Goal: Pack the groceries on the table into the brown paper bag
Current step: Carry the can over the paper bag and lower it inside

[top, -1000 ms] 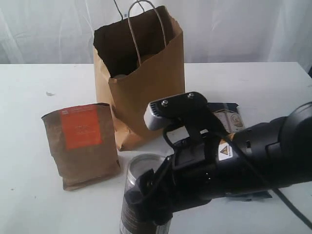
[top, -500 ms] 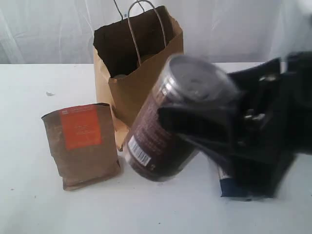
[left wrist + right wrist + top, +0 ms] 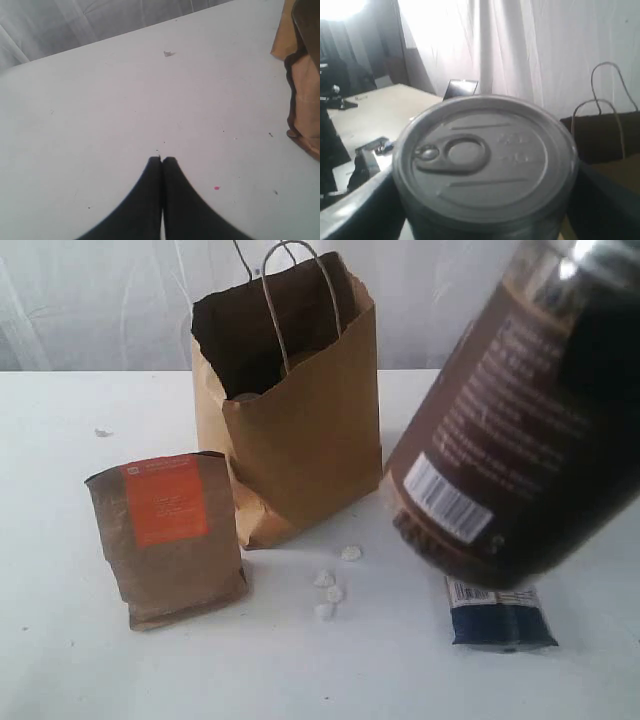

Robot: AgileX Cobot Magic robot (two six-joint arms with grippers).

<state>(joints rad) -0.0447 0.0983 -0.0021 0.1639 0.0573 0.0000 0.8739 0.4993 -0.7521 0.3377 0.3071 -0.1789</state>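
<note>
White table, can tilted, base down-left

Open paper bag stands far centre; orange-labelled pouch upright near left; dark can tilted aloft right; dark packet near right.

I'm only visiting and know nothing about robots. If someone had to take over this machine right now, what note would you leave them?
Left gripper: shut, empty, over the table.
Right gripper: shut on the dark pull-tab can, held tilted in the air, right of the brown paper bag in the exterior view.
On the table: brown pouch standing left of the bag; dark packet lying at right; white crumbs between.
Done: something shows inside the bag, too dark to name.
Left: can into bag, then pouch and packet.
</note>
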